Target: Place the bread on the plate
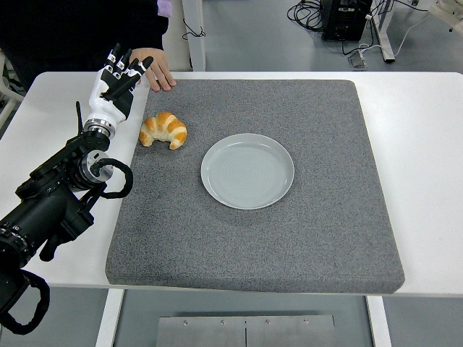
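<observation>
No brand, label or readable writing shows on anything here.

The bread [163,130] is a croissant, golden-brown with paler ridged segments, curved into a crescent with its tips pointing toward the near side. It lies on the left part of a grey mat [325,238], apart from the plate [247,170] and up-left of it. The mat is a large rounded-corner square with a coarse, speckled, felt-like surface and a visible thickness at its near edge. It covers most of the white table [427,181], whose top is smooth and plain.

The plate is round, pale grey-blue and glossy, with a shallow raised rim and a flat centre; it sits near the middle of the mat and holds nothing.

The left hand [118,79] has a white palm shell with black finger segments, joined to a metal wrist ring and a black arm with looping black cables. Its fingers are extended and loosely spread, grasping nothing, and it hovers over the mat's left edge, just up-left of the bread without touching it.

A person's hand [158,69] rests flat at the far edge of the table, next to the robot's fingertips, below a dark sleeve [87,29].

Beyond the table, a grey floor, white table legs, black cables [307,13] and a dark box-shaped device [346,16] are visible.
</observation>
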Controlling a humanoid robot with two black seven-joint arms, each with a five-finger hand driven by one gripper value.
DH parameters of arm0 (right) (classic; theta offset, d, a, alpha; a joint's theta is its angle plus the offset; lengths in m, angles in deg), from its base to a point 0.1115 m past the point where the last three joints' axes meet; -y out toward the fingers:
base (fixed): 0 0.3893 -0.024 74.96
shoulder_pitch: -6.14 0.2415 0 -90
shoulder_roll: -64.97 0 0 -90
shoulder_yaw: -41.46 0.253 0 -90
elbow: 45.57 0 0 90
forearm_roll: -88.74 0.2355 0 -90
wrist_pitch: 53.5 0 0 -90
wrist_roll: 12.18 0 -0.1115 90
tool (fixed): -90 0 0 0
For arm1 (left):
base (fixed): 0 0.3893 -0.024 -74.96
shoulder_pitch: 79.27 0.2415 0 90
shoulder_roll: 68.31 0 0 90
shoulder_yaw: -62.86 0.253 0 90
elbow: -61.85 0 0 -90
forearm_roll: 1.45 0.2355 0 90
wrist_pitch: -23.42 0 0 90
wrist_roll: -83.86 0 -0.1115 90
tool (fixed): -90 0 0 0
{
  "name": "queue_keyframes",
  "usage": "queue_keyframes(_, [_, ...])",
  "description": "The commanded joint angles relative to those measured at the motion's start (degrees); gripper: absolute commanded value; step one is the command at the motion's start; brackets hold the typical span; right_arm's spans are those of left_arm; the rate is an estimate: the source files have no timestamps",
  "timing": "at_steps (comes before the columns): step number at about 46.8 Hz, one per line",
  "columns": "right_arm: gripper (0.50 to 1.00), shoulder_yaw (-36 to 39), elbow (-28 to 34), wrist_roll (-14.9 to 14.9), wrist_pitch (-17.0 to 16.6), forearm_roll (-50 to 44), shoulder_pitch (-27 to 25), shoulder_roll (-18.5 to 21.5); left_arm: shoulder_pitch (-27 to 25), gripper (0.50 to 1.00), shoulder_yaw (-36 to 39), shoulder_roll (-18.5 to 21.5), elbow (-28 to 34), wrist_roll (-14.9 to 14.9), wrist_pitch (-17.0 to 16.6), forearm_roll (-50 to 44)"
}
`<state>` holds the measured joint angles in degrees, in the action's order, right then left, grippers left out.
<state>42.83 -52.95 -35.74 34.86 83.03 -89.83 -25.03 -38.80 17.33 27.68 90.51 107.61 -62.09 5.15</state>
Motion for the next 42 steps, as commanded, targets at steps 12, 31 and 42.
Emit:
queue_keyframes(12, [1.0, 0.03, 0.0, 0.0, 0.06, 0.0, 0.0, 0.0, -0.21, 0.99, -0.08, -0.01, 0.0, 0.33, 0.0, -0.01])
queue_keyframes(31, [1.0, 0.03, 0.0, 0.0, 0.06, 0.0, 0.0, 0.0, -0.47, 0.99, -0.08, 0.25, 0.0, 0.33, 0.0, 0.08])
queue_keyframes(42, [1.0, 0.03, 0.0, 0.0, 0.06, 0.0, 0.0, 0.0, -0.38, 0.99, 0.53, 0.69, 0.08, 0.24, 0.0, 0.34])
